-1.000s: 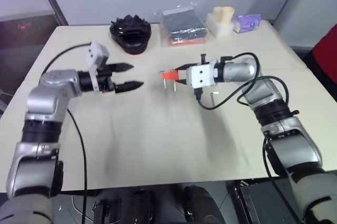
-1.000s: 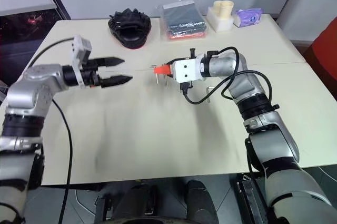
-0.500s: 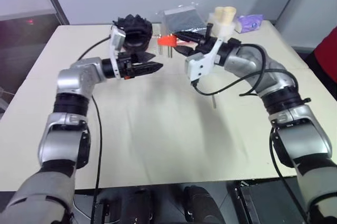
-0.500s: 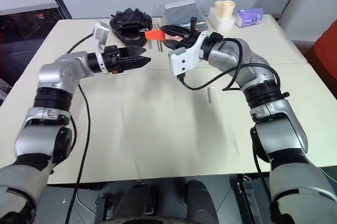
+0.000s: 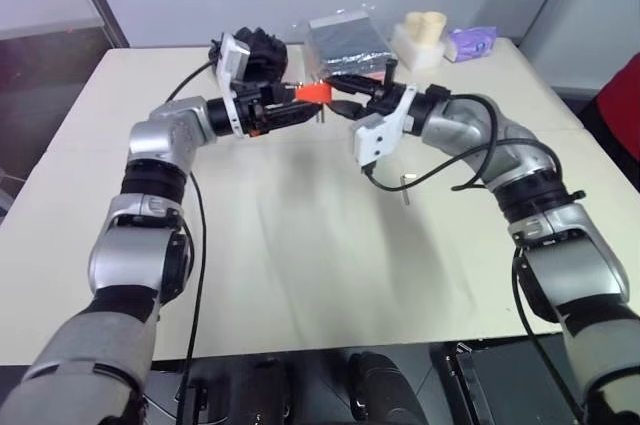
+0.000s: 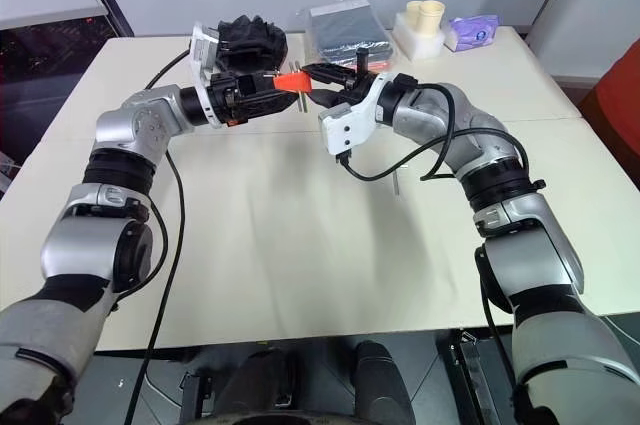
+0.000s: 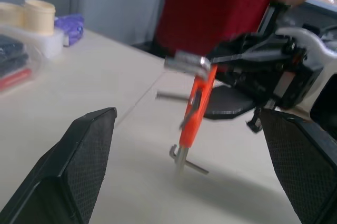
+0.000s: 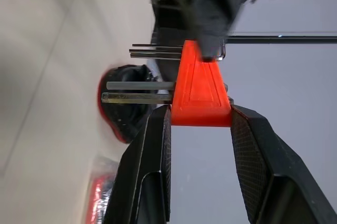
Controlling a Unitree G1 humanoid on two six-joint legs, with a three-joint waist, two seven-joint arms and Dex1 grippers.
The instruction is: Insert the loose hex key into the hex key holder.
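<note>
The right gripper clasped the small red-orange plastic hex key holder above the table's far edge; the left gripper's fingers stood spread beside it. The thin silver L-shaped loose hex key lay a little right of the table's middle.

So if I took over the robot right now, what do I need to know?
Right gripper: shut on the holder, held up over the table.
Left gripper: open, empty, its fingers on either side of the holder, not gripping.
Loose key: lies on the table, below the right forearm.
Done: holder picked up.
Left: probably pass or steady the holder, pick up the key, push it into the holder.
</note>
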